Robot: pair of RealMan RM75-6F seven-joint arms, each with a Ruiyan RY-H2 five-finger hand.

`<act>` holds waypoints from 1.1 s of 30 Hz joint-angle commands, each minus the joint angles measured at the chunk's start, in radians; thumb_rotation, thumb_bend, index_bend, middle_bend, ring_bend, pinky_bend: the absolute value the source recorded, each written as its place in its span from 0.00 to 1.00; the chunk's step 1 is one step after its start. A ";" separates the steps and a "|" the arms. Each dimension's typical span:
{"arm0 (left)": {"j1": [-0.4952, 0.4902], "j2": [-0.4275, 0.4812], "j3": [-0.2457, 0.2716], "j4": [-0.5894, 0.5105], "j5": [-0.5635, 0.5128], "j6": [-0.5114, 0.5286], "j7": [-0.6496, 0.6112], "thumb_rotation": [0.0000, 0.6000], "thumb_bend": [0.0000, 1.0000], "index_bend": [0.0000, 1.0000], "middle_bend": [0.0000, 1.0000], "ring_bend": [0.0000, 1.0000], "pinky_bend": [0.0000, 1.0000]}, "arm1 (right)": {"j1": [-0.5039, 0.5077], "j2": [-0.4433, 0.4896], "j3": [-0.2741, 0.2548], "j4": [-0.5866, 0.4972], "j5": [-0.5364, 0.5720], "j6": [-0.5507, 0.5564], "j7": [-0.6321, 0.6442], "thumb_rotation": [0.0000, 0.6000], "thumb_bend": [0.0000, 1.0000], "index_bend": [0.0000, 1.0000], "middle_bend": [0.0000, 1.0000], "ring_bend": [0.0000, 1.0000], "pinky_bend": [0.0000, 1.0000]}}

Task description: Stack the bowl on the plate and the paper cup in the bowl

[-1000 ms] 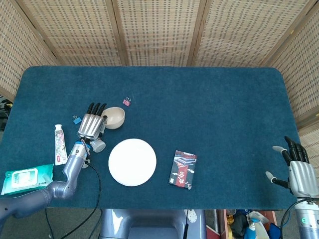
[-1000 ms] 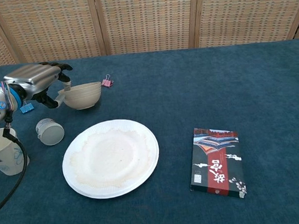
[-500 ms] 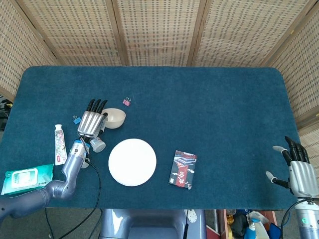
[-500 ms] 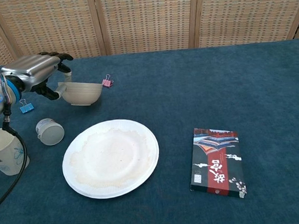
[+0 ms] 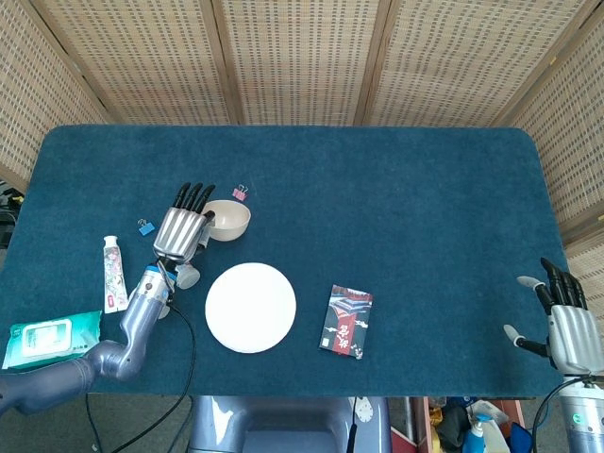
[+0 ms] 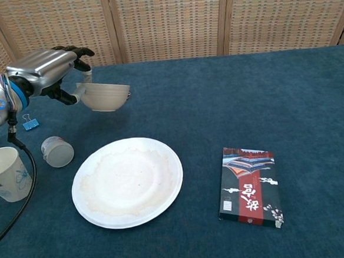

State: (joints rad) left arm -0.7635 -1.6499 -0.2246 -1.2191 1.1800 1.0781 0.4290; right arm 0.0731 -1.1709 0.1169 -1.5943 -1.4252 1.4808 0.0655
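Observation:
My left hand (image 5: 182, 229) (image 6: 45, 72) grips the rim of a cream bowl (image 5: 228, 220) (image 6: 105, 96) and holds it lifted above the cloth, behind and left of the white paper plate (image 5: 250, 307) (image 6: 127, 182). The plate lies flat near the front middle. An upright paper cup (image 6: 5, 173) with a blue print stands at the left edge of the chest view; in the head view my left arm hides most of it. My right hand (image 5: 566, 326) hovers open off the table's front right corner, holding nothing.
A small tub (image 6: 58, 151) lies on its side left of the plate. A dark patterned box (image 5: 346, 321) (image 6: 250, 185) lies right of the plate. A tube (image 5: 114, 274), a wipes pack (image 5: 52, 336), a blue clip (image 5: 144, 226) and a pink clip (image 5: 240, 193) lie around.
My left hand has lifted the bowl off the cloth and carried it up and to the right, toward the plate. The right hand stays still.

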 commanded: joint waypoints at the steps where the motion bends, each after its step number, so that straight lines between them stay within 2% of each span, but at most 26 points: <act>1: 0.001 0.014 0.010 -0.050 0.033 0.021 0.002 1.00 0.54 0.67 0.08 0.00 0.00 | 0.000 0.000 0.001 0.000 0.002 0.000 0.001 1.00 0.15 0.22 0.00 0.00 0.00; 9: 0.028 0.058 0.066 -0.210 0.148 0.092 0.002 1.00 0.54 0.67 0.08 0.00 0.00 | -0.002 0.004 0.005 -0.001 0.005 0.004 0.009 1.00 0.15 0.22 0.00 0.00 0.00; 17: 0.071 0.113 0.119 -0.320 0.226 0.134 -0.027 1.00 0.54 0.67 0.08 0.00 0.00 | -0.003 0.005 0.007 -0.002 0.008 0.005 0.009 1.00 0.15 0.22 0.00 0.00 0.00; 23: 0.102 0.144 0.170 -0.354 0.285 0.150 -0.046 1.00 0.54 0.67 0.08 0.00 0.00 | -0.004 0.005 0.008 -0.003 0.009 0.007 0.009 1.00 0.15 0.22 0.00 0.00 0.00; 33: 0.123 0.119 0.208 -0.346 0.320 0.135 -0.058 1.00 0.54 0.67 0.08 0.00 0.00 | -0.007 0.007 0.013 -0.004 0.012 0.014 0.015 1.00 0.15 0.22 0.00 0.00 0.00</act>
State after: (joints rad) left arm -0.6422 -1.5276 -0.0180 -1.5681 1.4978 1.2153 0.3706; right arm 0.0661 -1.1635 0.1305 -1.5988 -1.4127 1.4948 0.0806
